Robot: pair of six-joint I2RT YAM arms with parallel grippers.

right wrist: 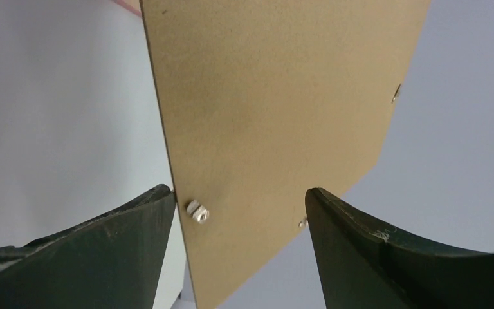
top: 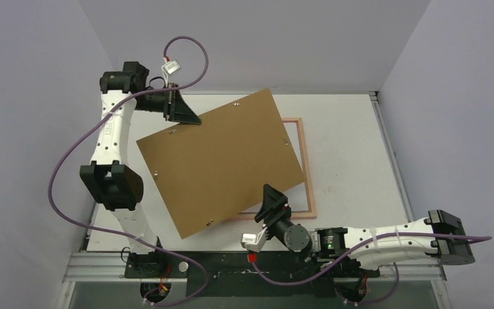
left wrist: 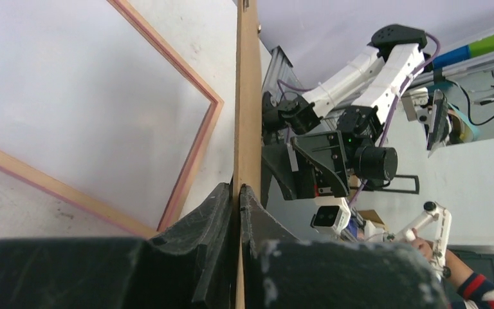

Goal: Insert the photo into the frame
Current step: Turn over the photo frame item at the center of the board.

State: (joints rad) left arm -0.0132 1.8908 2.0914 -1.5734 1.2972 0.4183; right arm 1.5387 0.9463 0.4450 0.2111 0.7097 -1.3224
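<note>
brown board held up over the pink frame

near the bases, the right tool (right wrist: 238,193) is released, its dark curved jaws spread wide on either side of the backing board's (top: 222,161) near edge, by a small metal clip. the board is thin, flat and matt brown, and hides most of the frame (top: 311,187); only the frame's thin pink right and near rails show, flat on the pale surface (top: 354,161). farther off, the left tool (left wrist: 238,190) is clenched on the middle of the board's far edge.
</note>
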